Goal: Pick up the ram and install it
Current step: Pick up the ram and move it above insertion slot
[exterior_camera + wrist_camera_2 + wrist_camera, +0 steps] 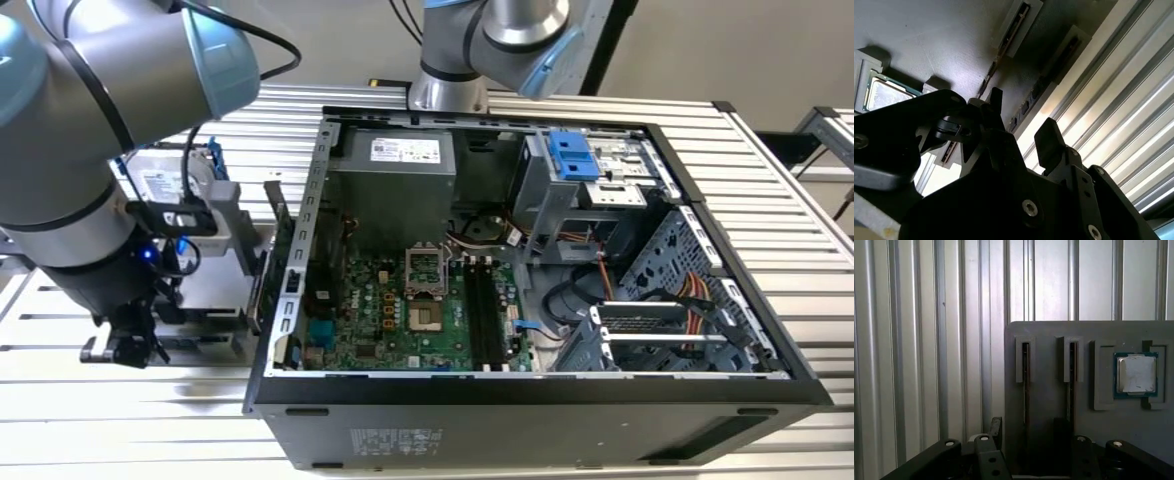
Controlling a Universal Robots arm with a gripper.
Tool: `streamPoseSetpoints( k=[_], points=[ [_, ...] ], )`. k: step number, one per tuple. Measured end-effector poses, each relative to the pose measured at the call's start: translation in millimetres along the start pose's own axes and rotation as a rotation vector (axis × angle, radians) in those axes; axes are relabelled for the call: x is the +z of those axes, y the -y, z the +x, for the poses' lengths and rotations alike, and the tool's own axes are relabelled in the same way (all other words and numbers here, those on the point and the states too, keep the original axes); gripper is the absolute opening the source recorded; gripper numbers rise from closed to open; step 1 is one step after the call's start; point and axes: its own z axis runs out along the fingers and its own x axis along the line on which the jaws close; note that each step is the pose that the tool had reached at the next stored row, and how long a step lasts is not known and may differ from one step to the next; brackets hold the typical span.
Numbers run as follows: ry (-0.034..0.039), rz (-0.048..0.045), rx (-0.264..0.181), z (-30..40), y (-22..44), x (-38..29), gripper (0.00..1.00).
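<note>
The arm [67, 230] hangs low over the grey holder [1049, 390]. The holder sits on the ribbed bench [914, 340], just beside the open computer case [534, 390].

The ram [1025, 385] stands on its long edge in one of the holder's narrow slots. It is the slot farther from the processor chip [1136, 374], which lies flat in its own recess of the holder. Standing the ram on edge leaves both flat faces free. I take that to be the reason for the slot, since it lets the jaws close on the faces from above.

In both wrist views the jaws are apart, one to either side of that slot, with the ram's upper edge in the gap between them. I cannot tell whether either one touches it, and nothing is clamped.

A second slot of the holder, nearer the chip, seems to carry another stick [1072, 380].

Inside the case beside the holder, the long black sockets [483, 315] on the green board [387, 320] look empty. So I judge the ram not yet lifted and the install not begun.
</note>
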Motion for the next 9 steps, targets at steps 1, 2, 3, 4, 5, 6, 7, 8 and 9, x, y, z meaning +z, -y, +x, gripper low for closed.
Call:
streamPoseSetpoints(
  k=[1, 2, 3, 4, 5, 6, 7, 8, 9],
  points=[
    [-0.0001, -0.0001, 0.0, 0.0, 0.0, 0.5, 1.0],
    [0.0, 0.0, 0.0, 0.0, 0.0, 0.9, 1.0],
    [-0.0001, -0.0001, 0.0, 0.0, 0.1, 1.3, 1.0],
    [0.0, 0.0, 0.0, 0.0, 0.1, 1.7, 1.0],
    [0.0, 0.0, 0.0, 0.0, 0.1, 2.1, 1.0],
    [-0.0001, -0.0001, 0.0, 0.0, 0.1, 2.2, 1.0],
    [-0.0001, -0.0002, 0.0, 0.0, 0.0, 2.2, 1.0],
    [-0.0002, -0.0002, 0.0, 0.0, 0.1, 2.2, 1.0],
    [0.0, 0.0, 0.0, 0.0, 0.1, 2.4, 1.0]
  ],
)
